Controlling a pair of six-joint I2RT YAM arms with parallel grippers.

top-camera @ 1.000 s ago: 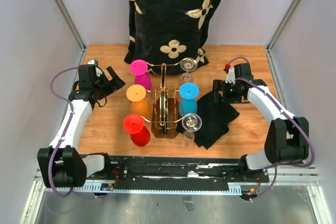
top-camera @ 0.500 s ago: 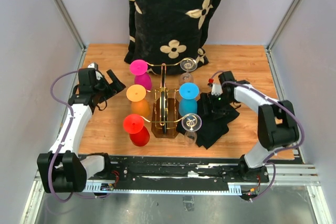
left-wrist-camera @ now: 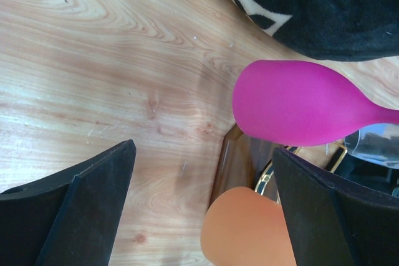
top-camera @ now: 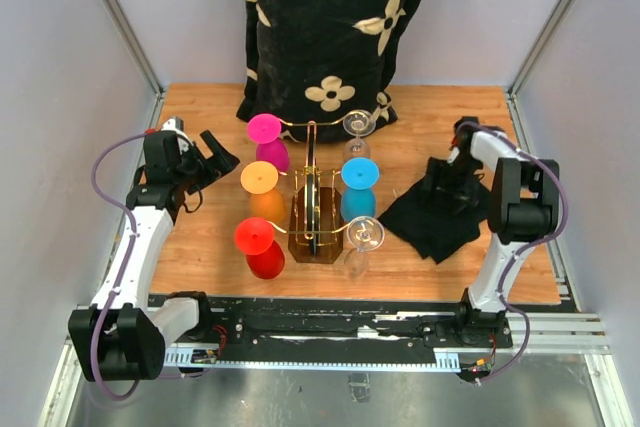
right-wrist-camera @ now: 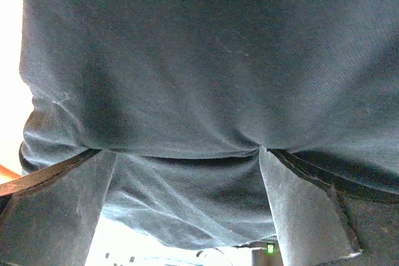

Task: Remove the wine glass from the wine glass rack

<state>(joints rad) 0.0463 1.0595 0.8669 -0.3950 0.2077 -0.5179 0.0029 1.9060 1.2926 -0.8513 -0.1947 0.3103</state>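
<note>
The gold wire wine glass rack [top-camera: 312,215] stands mid-table on its dark brown base [left-wrist-camera: 239,161]. Upside-down glasses hang on it: magenta [top-camera: 265,137], orange [top-camera: 260,183] and red [top-camera: 256,243] on the left, and blue [top-camera: 358,183] and two clear ones [top-camera: 358,128] [top-camera: 362,237] on the right. My left gripper [top-camera: 215,153] is open and empty, left of the magenta glass [left-wrist-camera: 299,104] and the orange glass [left-wrist-camera: 246,228]. My right gripper [top-camera: 447,179] has its fingers spread and is pressed into a black cloth [top-camera: 440,215], which fills the right wrist view [right-wrist-camera: 187,60].
A large black fabric bag with cream flower prints [top-camera: 330,27] stands at the back, close behind the rack. Grey walls close in the wooden table [top-camera: 200,247] on the left, right and back. The black cloth lies right of the rack.
My right arm has come down and slightly right, and the black cloth has shifted right, away from the rack. The front clear glass now stands free of the cloth. My left gripper has barely moved.
</note>
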